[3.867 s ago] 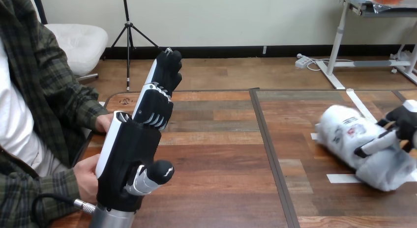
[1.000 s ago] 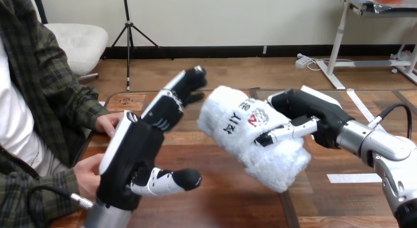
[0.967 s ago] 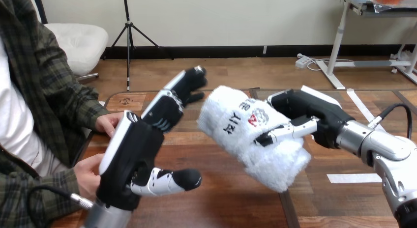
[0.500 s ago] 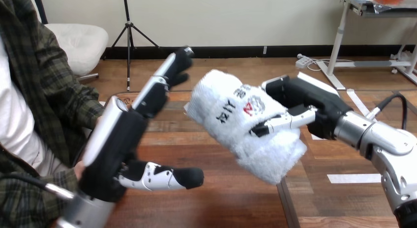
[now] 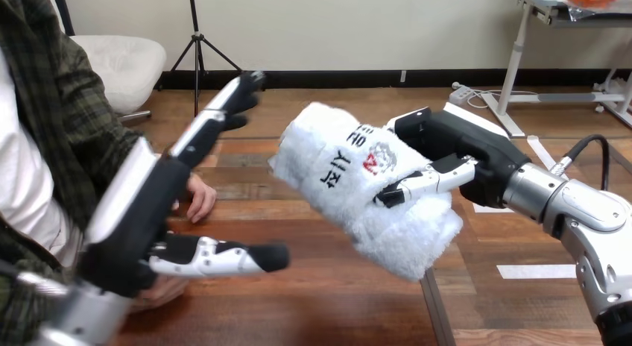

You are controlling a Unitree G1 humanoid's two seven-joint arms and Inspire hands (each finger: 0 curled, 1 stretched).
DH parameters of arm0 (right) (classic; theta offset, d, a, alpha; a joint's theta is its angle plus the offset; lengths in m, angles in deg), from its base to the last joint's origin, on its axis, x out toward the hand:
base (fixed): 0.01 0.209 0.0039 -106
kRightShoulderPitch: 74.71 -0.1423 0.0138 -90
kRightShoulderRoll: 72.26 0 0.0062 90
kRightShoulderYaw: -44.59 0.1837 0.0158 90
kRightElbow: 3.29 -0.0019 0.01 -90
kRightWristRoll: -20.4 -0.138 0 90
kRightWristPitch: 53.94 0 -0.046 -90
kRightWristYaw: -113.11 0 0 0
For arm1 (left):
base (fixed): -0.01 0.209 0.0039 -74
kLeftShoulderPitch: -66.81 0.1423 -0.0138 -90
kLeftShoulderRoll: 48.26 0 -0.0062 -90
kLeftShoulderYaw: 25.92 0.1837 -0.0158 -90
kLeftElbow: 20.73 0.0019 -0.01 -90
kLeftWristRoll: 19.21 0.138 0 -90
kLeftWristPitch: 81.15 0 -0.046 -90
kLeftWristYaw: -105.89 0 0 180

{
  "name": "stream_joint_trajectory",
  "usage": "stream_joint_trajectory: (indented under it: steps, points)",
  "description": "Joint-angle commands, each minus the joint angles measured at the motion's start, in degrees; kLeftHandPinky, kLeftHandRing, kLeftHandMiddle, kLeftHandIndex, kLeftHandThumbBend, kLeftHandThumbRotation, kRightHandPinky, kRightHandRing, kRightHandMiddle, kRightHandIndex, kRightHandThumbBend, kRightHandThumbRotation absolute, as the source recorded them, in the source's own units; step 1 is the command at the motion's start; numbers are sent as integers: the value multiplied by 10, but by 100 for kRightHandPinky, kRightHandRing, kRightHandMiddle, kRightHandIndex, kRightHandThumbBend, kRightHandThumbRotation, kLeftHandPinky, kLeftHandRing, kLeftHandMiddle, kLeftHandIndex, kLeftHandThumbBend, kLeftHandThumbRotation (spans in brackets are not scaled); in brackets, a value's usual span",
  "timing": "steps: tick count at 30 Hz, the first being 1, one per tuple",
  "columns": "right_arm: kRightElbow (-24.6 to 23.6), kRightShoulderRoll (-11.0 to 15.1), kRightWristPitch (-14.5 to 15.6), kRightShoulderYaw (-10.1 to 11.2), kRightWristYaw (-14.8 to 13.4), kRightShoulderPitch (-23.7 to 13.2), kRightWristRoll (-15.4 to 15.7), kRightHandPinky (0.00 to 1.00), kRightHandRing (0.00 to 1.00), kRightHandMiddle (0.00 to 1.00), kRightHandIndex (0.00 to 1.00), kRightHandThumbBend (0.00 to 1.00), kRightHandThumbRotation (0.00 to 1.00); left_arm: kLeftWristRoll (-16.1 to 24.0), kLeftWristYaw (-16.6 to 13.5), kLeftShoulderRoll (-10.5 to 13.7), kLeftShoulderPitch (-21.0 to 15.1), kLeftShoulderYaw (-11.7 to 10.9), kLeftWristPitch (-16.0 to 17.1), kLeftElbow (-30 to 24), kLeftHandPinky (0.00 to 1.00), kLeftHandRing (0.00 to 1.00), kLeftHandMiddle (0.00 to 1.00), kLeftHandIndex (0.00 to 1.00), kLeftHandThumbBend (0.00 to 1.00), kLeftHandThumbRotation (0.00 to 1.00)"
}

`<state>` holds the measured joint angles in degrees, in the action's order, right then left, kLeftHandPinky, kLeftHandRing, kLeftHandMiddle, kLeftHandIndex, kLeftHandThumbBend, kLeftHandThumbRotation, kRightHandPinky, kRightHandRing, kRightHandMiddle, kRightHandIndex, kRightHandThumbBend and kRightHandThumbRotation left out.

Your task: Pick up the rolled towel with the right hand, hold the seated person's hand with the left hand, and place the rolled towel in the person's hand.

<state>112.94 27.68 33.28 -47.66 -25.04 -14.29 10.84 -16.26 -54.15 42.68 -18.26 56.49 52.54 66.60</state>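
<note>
Bright, even indoor light falls from overhead on the wooden surface, which carries a faint sheen. The rolled towel glows white, softly shaded underneath.

White fluffy rolled towel — tilted, clear of the table — in the fingers of the right hand

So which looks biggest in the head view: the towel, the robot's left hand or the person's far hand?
Largest: rolled towel and left hand, alike; the hand is nearer the camera, so unranked.
Smallest: person's far hand, partly hidden behind the left hand.
</note>
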Motion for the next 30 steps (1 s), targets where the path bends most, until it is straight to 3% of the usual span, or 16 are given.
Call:
stream_joint_trajectory:
  steps: [1, 9, 15, 23, 30]
  points:
    - [-6, -8, -7, 19, -7, -29, -9, 15, 18, 25, 36, 84, 0, 27, -16, 34, 8, -40, -27, -64, 84, 91, 94, 95, 100, 59]
    - [-3, -7, 7, 22, -10, -38, -8, 16, 19, 26, 36, 83, 0, 58, -20, 65, 44, -83, -69, -125, 84, 93, 96, 96, 100, 58]
    - [-7, -6, 15, 25, -9, -44, -10, 16, 19, 26, 36, 83, 0, 54, -14, 90, 68, -112, -91, -148, 84, 94, 96, 96, 100, 55]
    - [-10, -4, 32, 30, -9, -51, -16, 15, 19, 26, 36, 81, 0, 82, -23, 121, 75, -153, -84, -131, 81, 91, 94, 95, 100, 51]
    - [-14, -3, 36, 34, -6, -53, -18, 14, 18, 25, 35, 80, 0, 100, -34, 142, 67, -166, -74, -95, 78, 88, 92, 93, 100, 45]
